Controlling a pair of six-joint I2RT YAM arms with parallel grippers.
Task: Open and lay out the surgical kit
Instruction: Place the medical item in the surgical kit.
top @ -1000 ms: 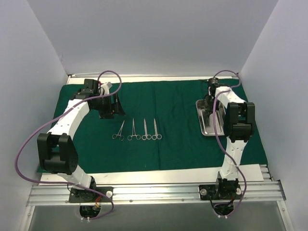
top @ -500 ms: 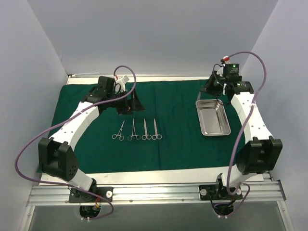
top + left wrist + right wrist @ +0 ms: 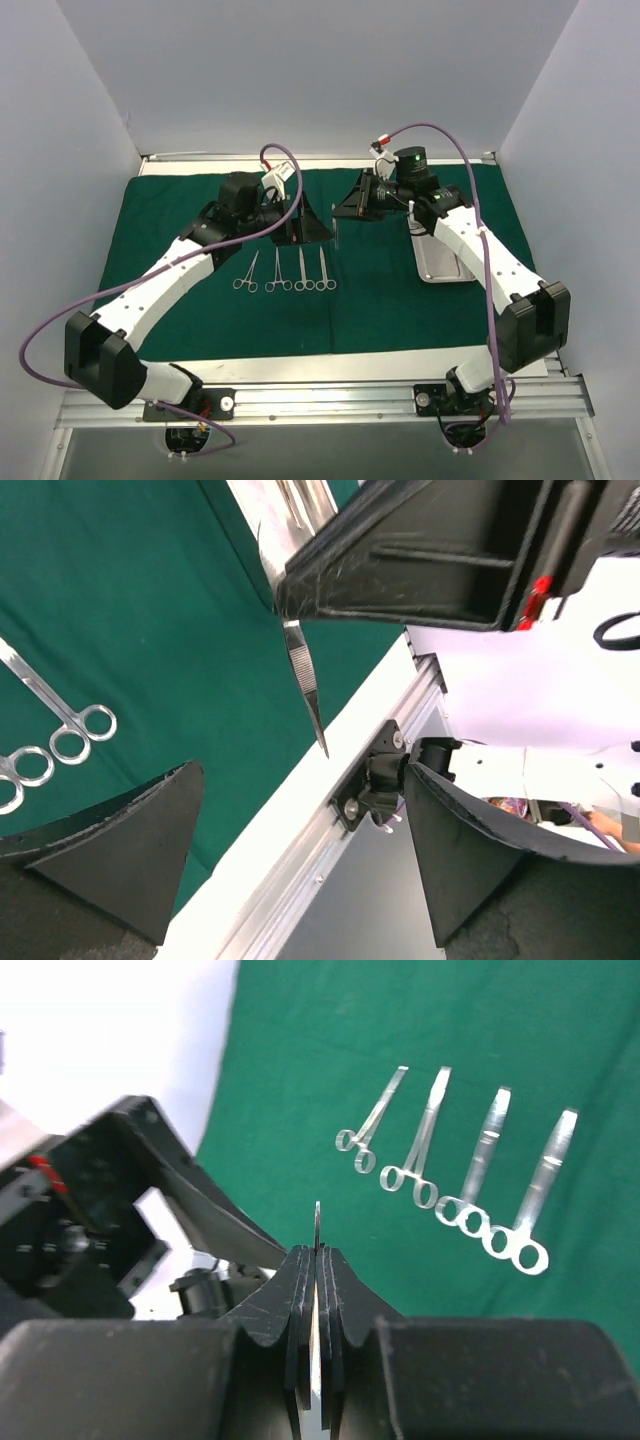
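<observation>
1. Right hand: clamped shut on the tweezers, above mid-drape, well clear of the tray.
2. Tweezers: the long axis runs out of the fingers toward the near edge, and the tip ends just beyond the right end of the forceps row.
3. Forceps: four lie parallel on the cloth, rings nearest the arms.
4. Left hand: jaws wide and empty, just left of the tweezers and facing them.
5. Judged next move: pass the tweezers to the open left hand; the left arm is already placed for this.
</observation>
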